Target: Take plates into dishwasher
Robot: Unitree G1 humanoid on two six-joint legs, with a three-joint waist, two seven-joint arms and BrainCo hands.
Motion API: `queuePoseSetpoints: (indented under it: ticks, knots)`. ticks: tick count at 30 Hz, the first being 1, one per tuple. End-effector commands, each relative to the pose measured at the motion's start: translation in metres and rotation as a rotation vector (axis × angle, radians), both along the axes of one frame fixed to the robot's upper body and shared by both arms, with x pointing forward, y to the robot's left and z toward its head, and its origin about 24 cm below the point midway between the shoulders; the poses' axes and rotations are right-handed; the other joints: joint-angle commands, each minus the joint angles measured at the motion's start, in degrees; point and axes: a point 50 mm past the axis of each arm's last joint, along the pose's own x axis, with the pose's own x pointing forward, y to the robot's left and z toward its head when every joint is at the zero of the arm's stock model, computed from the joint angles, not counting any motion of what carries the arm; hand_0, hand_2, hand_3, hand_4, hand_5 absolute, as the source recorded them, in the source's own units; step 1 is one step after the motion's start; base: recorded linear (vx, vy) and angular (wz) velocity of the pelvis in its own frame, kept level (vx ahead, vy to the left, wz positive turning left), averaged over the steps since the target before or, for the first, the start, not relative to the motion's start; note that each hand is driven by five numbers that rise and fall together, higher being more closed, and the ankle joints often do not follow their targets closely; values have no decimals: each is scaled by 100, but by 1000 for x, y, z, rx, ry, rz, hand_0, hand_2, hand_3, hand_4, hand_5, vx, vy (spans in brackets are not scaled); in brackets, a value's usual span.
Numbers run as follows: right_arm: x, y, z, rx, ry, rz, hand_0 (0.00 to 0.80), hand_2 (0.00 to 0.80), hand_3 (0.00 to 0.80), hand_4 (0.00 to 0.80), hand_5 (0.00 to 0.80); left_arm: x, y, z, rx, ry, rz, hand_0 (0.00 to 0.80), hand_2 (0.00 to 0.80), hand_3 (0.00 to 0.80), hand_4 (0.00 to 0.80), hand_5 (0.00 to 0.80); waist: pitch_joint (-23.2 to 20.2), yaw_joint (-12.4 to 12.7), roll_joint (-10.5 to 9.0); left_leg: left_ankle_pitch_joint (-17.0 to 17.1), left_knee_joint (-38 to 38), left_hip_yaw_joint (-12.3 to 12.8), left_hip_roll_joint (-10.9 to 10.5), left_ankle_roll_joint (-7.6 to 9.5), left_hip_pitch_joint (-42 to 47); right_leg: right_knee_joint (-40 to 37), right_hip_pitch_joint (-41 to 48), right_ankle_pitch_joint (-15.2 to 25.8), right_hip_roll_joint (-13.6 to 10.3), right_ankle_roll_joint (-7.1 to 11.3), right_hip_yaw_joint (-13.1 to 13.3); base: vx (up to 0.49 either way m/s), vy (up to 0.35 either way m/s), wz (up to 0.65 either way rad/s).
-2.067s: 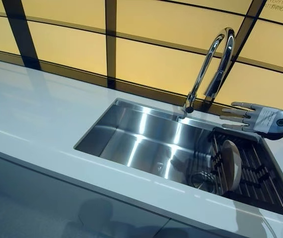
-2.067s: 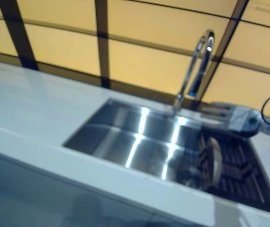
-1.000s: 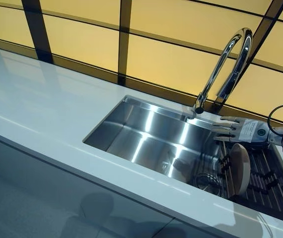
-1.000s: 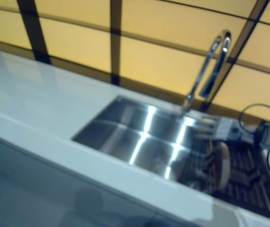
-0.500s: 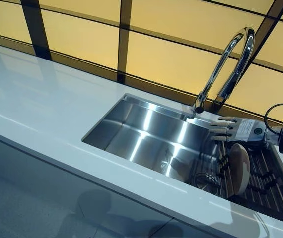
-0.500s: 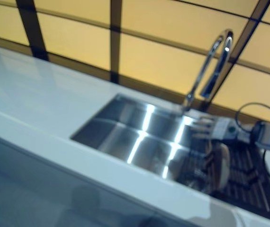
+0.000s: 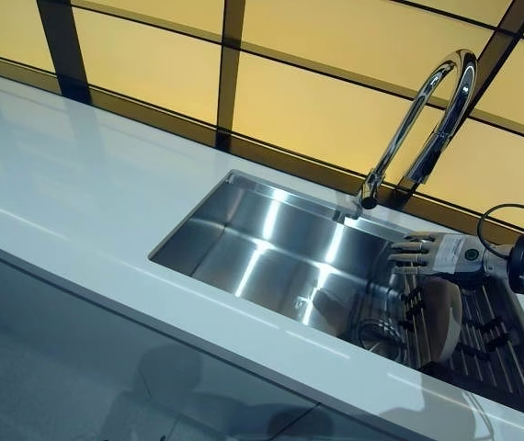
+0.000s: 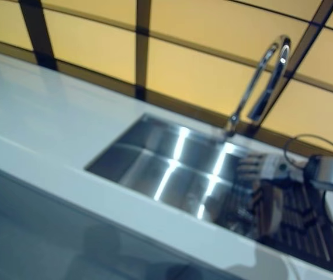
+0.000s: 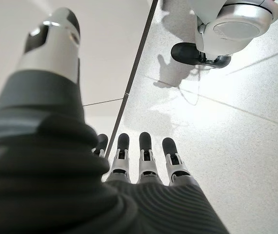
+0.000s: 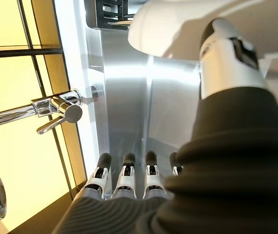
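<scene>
My right hand [image 7: 432,254] has come down from above the far rim of the sink [image 7: 244,213] to just over the top edge of the plate [image 7: 439,317]. Its fingers are straight and loosely spread, the thumb apart, and they hold nothing; my right wrist view shows the plate's white rim close beside the thumb, but I cannot tell whether anything touches yet. The plate stands on edge in the dark rack [image 7: 492,335] at the right end of the sink. Since the hand has dropped this close, I judge I am about to close on the rim, and the lift out toward the dishwasher is not yet begun.

Further out, the faucet [image 7: 418,119] arches over the far edge of the basin, and the white counter [image 7: 69,202] runs off to the left. My left hand [image 9: 144,161] hangs low over the floor, fingers straight, idle.

The dishwasher shows in no view. The rack's right end is in view, and I see no more plates there, but the plate's lower edge is lost among the rack's prongs.
</scene>
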Motion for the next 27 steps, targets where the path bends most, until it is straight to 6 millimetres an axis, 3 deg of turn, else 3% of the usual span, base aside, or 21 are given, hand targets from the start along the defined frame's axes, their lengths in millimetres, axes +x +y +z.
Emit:
queuePoseSetpoints:
  ticks: [1,27]
  knots:
    - [-8,-4,17,-4,-20,5,0,0,0,0,0,17,16,17,67,-76,-30,0,0,0,0,0,-235,119,-39,-40,194,239,264,-166,-195,540,26,-429,77,140,-113,0,0,0]
    - [-34,-44,-3,96,-108,-17,0,0,0,0,0,14,18,15,58,-103,17,0,0,0,0,0,-218,-182,158,-21,152,378,288,-159,-265,587,-151,-422,49,166,-20,0,0,0]
